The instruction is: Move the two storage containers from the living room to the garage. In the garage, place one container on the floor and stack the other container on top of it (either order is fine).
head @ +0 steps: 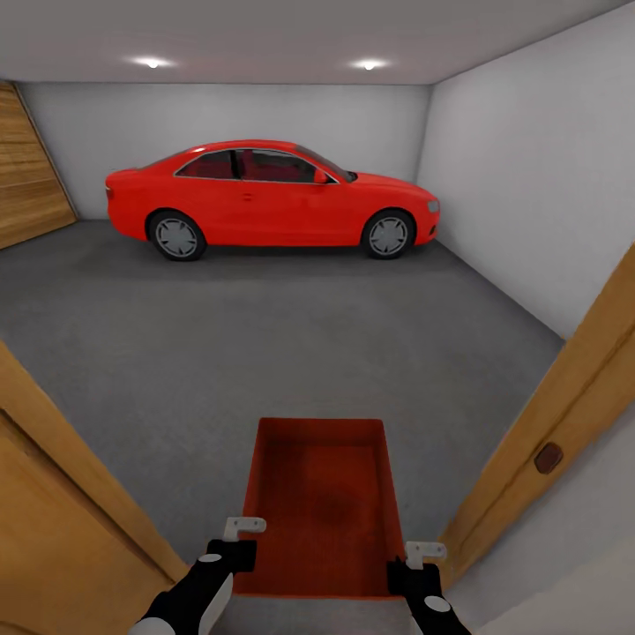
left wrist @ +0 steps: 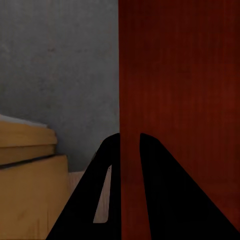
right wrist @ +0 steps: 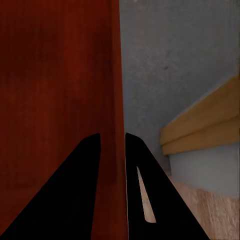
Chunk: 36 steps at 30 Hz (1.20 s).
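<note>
Grey garage floor (head: 265, 335) lay ahead past the door frame (head: 564, 397); left gripper (head: 231, 542) and right gripper (head: 414, 564) each clamped a side wall of the storage container (head: 322, 503), carrying it level

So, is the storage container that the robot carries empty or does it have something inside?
Empty. In the head view the storage container shows only its bare ribbed bottom, with nothing lying inside, while the left gripper and right gripper clamp its side walls.

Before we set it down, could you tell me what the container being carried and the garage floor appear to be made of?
The storage container looks like moulded plastic: uniform orange-red, thin walls, fine ribbing along its bottom, a dull sheen. The floor looks like bare concrete: dark grey, matt, speckled and rough. Both are simulator renders, so this is judged by look alone.
</note>
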{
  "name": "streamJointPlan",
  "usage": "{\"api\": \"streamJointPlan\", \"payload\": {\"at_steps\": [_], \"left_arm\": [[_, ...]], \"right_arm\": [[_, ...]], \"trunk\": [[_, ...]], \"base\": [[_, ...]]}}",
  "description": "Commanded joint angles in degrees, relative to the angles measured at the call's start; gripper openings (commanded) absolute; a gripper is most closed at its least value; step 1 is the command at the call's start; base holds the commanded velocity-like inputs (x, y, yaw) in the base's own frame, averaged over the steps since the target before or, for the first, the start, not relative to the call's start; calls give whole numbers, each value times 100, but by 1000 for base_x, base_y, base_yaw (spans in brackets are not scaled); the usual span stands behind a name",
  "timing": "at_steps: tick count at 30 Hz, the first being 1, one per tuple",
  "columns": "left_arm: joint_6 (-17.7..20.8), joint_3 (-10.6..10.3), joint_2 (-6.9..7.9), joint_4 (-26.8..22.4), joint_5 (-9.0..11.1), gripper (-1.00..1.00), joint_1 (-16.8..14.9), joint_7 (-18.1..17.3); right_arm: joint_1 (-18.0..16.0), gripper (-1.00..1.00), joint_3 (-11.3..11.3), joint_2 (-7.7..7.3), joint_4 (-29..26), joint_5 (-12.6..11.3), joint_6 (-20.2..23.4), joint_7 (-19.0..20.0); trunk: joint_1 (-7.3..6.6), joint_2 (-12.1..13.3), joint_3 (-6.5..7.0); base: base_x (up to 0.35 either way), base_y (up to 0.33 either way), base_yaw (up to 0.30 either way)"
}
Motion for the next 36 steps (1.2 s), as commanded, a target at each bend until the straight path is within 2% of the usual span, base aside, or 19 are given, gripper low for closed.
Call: {"api": "streamJointPlan", "payload": {"at_steps": [1, 36], "left_arm": [[33, -72, -167, -28, -4, -100, -3, -169], [30, -72, -165, -28, -4, -100, -3, -174]], "right_arm": [[-3, -100, -66, 10, 20, 18, 127, -93], [-3, -100, -68, 10, 19, 16, 123, -93]], "trunk": [[5, -7, -7], [5, -7, -7]], "base": [[336, 0, 0], [336, 0, 0]]}}
